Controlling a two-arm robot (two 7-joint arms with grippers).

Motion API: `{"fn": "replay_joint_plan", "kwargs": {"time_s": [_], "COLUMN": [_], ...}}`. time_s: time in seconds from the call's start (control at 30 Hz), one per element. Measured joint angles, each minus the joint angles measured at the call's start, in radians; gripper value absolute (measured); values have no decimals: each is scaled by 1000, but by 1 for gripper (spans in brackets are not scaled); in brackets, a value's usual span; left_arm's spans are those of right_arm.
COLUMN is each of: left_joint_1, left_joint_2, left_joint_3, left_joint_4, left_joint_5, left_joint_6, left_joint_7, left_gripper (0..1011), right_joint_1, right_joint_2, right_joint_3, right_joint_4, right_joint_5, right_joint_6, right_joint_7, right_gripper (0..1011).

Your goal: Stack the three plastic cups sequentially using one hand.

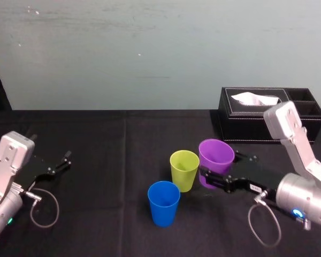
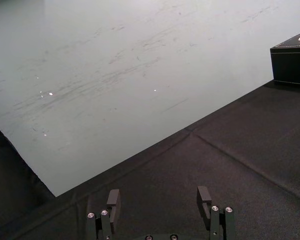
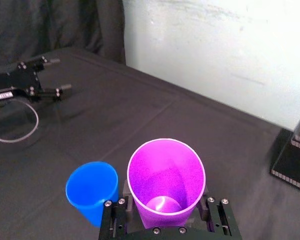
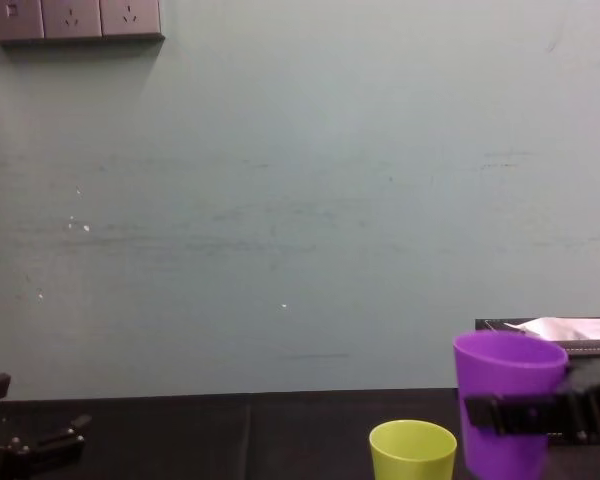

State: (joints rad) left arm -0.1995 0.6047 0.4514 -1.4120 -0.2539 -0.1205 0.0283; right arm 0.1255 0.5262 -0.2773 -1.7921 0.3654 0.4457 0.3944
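Black table (image 1: 123,160): purple cup (image 3: 166,175) in right gripper (image 3: 165,207), beside yellow cup (image 4: 412,450).

chest view | lime-yellow cup (image 4: 412,452) base cut off | purple cup (image 4: 508,375) base too

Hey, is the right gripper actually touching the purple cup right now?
Touching. The right wrist view shows the right gripper with its fingers pressed against both sides of the purple cup.
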Motion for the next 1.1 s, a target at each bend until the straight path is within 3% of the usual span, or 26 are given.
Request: {"fn": "replay_joint_plan", "kwargs": {"time_s": [0.2, 0.6, 1.1], "left_joint_1": [0, 0, 0], "left_joint_2": [0, 0, 0], "left_joint_3": [0, 0, 0], "left_joint_4": [0, 0, 0], "left_joint_5": [0, 0, 0], "left_joint_6": [0, 0, 0], "left_joint_7": [0, 0, 0], "left_gripper": [1000, 1000, 1000], "right_joint_1": [66, 199, 286], "right_joint_2": [-3, -47, -96], "right_joint_3": [-34, -126, -174], "right_joint_4": [8, 92, 206], "right_joint_5": [-1, -17, -43], "right_joint_6": [21, 45, 34], "right_joint_7": [5, 2, -4], "right_gripper": [724, 726, 724]}}
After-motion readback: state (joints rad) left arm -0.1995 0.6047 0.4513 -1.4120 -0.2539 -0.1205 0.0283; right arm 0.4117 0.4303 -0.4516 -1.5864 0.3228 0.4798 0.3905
